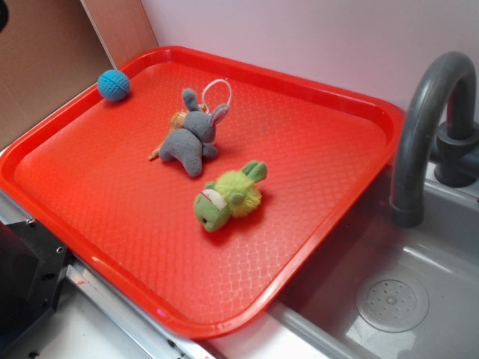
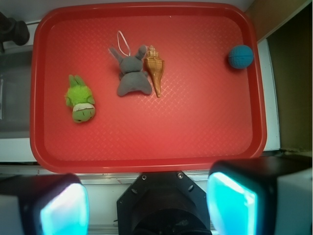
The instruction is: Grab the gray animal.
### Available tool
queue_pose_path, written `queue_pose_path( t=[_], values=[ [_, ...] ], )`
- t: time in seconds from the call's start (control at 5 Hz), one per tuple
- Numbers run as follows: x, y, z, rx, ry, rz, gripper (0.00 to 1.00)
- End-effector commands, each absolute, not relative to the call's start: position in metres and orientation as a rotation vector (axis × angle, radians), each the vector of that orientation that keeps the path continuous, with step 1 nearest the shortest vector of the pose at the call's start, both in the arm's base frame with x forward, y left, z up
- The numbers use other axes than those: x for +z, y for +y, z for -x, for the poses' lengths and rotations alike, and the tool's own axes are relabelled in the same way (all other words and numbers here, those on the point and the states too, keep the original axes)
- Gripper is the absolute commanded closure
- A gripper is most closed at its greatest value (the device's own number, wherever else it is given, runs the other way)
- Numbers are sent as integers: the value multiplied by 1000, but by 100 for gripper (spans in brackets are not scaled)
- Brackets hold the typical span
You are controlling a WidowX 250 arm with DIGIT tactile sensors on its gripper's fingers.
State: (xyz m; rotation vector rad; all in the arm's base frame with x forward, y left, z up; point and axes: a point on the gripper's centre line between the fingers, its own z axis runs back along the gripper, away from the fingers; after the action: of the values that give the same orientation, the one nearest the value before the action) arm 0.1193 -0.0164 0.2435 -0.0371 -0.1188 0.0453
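Wrist view: the gripper (image 2: 146, 203) hangs spread wide above the near rim of a red tray (image 2: 146, 142), where the gray animal (image 2: 131, 73) lies touching a tan seashell (image 2: 155, 71), a green plush (image 2: 80, 100) nearby.

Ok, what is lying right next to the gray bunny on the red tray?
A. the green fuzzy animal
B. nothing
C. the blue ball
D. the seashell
D: in the wrist view the tan spiral seashell lies right against the gray plush animal, while the blue ball and green plush animal sit apart.
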Motion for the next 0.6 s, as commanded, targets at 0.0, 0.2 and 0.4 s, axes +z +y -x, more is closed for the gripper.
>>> queue_pose_path(
  t=[0.0,0.2,0.4],
  values=[
    [244,-16,-119,45,-119,37,0],
    [225,-21,-144,32,-160,4,0],
    [204,-22,-165,80,-165,22,0]
  ],
)
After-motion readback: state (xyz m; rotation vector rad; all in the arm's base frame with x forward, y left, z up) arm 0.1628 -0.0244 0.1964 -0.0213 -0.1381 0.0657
